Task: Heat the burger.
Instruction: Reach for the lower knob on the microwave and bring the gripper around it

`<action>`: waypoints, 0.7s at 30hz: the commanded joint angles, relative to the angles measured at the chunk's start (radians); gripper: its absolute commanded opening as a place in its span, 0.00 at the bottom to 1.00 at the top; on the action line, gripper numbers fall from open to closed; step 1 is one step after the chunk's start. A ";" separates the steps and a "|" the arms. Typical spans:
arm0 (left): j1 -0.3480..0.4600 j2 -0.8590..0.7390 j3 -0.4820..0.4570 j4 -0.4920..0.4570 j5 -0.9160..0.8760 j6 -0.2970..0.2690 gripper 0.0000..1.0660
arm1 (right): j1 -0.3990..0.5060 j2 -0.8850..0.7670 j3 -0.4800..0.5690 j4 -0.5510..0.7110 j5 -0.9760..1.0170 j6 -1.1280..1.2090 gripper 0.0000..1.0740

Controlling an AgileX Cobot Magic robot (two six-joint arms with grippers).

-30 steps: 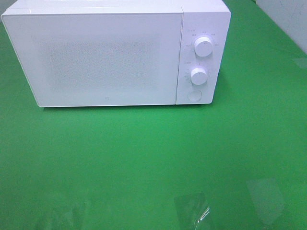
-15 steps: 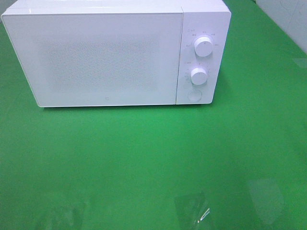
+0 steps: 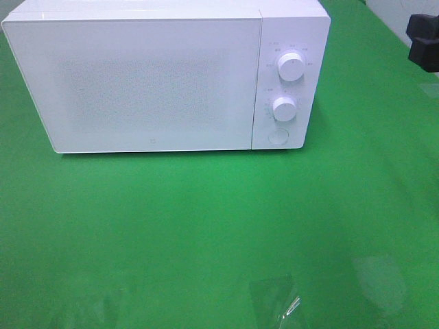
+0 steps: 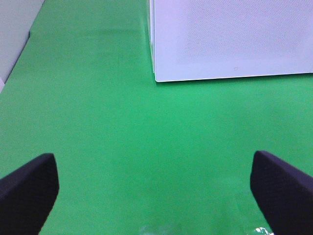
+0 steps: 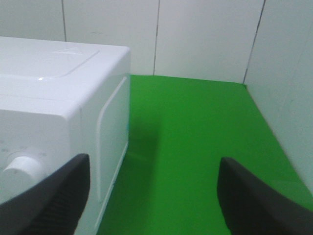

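Burger unseen; white microwave point(image 3: 151, 82) shut, its dial lettering point(image 3: 277, 49) illegible.

Lighting bright, even; short shadows point to overhead source. Microwave point(image 3: 151, 82) white face near overexposed, dial markings faint. Thin dark shadow on cloth point(image 3: 206, 226) under its front edge. Pale glare patches on cloth at near edge of exterior high view. Slight grain throughout. Left gripper point(image 4: 154, 159) and right gripper point(image 5: 155, 162) soft, out of focus.
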 commanded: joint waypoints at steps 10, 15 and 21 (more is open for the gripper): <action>0.001 -0.024 0.003 -0.004 -0.007 -0.005 0.94 | 0.013 0.180 0.005 0.238 -0.225 -0.163 0.65; 0.001 -0.024 0.003 -0.004 -0.007 -0.005 0.94 | 0.126 0.262 0.005 0.299 -0.283 -0.180 0.65; 0.001 -0.024 0.003 -0.004 -0.007 -0.005 0.94 | 0.310 0.355 0.005 0.511 -0.433 -0.313 0.65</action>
